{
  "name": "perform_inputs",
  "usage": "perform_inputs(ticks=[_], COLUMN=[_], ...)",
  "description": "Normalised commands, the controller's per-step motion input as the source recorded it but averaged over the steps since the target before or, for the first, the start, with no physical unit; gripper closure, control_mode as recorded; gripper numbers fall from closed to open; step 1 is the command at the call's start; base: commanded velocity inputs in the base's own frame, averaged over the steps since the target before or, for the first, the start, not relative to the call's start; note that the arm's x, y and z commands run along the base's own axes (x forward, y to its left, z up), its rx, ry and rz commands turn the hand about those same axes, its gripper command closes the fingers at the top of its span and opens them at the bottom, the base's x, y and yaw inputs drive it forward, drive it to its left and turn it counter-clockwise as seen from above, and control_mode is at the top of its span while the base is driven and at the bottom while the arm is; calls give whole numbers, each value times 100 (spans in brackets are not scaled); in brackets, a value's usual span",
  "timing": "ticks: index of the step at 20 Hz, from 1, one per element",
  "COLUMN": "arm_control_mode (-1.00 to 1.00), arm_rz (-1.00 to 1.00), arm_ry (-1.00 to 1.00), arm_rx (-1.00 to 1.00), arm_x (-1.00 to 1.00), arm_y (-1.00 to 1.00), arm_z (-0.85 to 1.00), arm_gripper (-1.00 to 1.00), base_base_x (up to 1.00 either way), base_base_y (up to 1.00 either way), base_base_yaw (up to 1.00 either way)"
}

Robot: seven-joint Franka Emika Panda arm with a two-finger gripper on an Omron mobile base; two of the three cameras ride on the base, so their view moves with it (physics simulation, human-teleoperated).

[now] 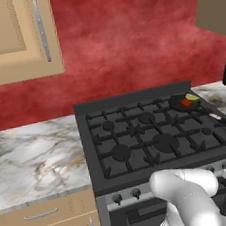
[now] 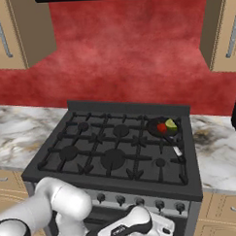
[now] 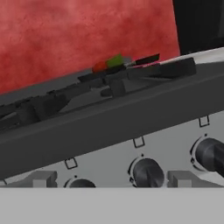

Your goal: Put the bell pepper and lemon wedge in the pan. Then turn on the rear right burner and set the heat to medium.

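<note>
The tool (image 3: 112,178), spread wide and empty, faces the stove's front; a knob (image 3: 147,172) sits just right of centre, probably within reach.

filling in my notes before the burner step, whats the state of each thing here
bell pepper: in the pan
lemon wedge: in the pan, beside the pepper
pan: on the rear right burner, handle toward the front
stove: no flame seen on any burner
knobs: untouched, settings too small to read
gripper: open, holding nothing, facing the knob panel
</note>
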Motion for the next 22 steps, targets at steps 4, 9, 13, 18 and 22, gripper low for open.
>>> perform_inputs(ticks=[4,9,13,18,22], arm_control_mode=[-100,-100,-100,-100,-100], arm_rz=[-1,0,0,0,0], arm_ry=[-5,-6,-3,0,3], arm_rx=[0,0,-2,-10,-16], arm_x=[0,0,0,0,0], arm_y=[-12,-15,-14,-14,0], arm_z=[-11,-5,0,0,0], arm_gripper=[-100,-100,-100,-100,-100], base_base_x=[0,0,0,0,0], base_base_y=[0,0,0,0,0], base_base_yaw=[0,0,0,0,0])
